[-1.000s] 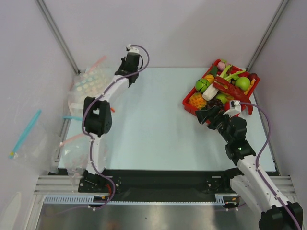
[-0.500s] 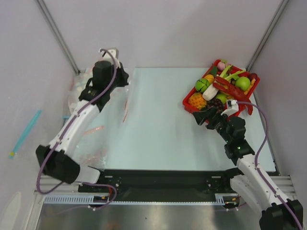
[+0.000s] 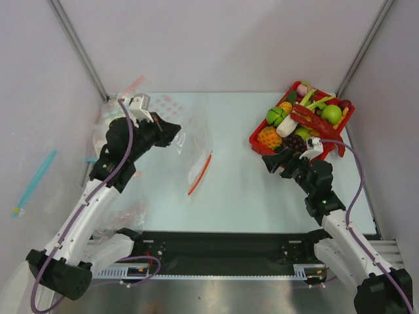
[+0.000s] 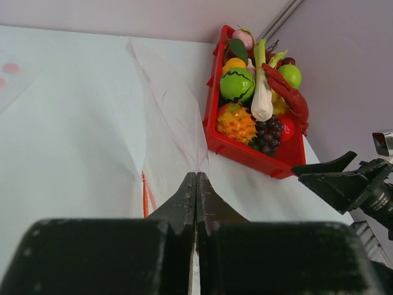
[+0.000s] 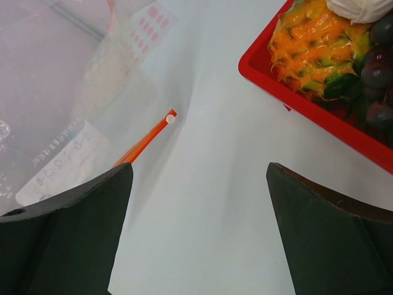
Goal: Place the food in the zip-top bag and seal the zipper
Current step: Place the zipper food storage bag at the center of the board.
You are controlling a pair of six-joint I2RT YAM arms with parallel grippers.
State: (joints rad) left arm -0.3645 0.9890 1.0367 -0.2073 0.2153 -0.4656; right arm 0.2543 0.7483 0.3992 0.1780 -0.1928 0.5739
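Observation:
My left gripper is shut on a fold of the clear zip-top bag, which trails from it toward the table's middle. The bag's orange-red zipper lies at its near edge. In the left wrist view the shut gripper pinches the bag. The zipper shows to its left. The food sits in a red basket: a red crayfish, grapes and a red ball fruit. My right gripper is open and empty beside the basket's near-left corner, with the zipper's end ahead.
The basket also holds an orange spiky fruit, green fruits and a white vegetable. A clear bag with pastel dots lies at the back left. A bag with a blue strip hangs off the left edge. More clear bags lie near my left arm's base.
My left arm has swung from the back-left bag pile toward the table's middle, dragging the clear bag out with it. My right gripper has barely moved and stays open.

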